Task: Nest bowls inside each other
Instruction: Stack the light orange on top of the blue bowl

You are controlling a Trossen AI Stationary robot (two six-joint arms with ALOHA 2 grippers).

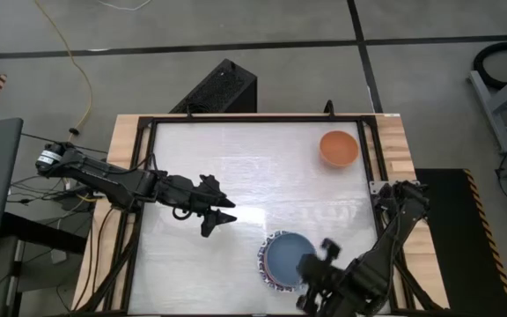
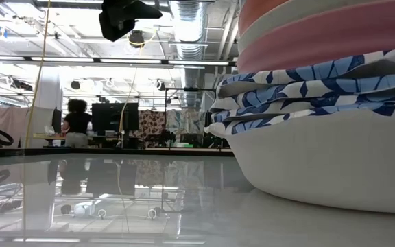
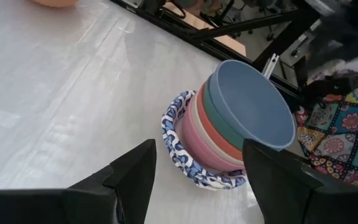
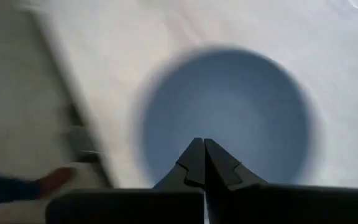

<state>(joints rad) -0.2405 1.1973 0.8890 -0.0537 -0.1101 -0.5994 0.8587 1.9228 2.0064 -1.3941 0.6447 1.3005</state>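
A stack of nested bowls (image 1: 282,261) stands near the table's near edge, right of the middle. Its base is white bowls with blue patterned rims (image 3: 178,138); above them sit pink, cream, red and teal bowls. A blue bowl (image 3: 253,102) sits level on top. A lone orange bowl (image 1: 338,148) rests on its base at the far right. My right gripper (image 4: 204,143) is shut and hovers over the blue bowl's hollow (image 4: 225,115). My left gripper (image 1: 229,211) hangs open left of the stack, pointing at it (image 3: 199,149), with nothing between its fingers.
A dark frame (image 1: 370,132) runs around the white tabletop, with wooden strips outside it. The white surface (image 1: 236,158) between the left gripper, the orange bowl and the stack is bare. The low view shows the stack's white bottom bowl (image 2: 328,161) close up.
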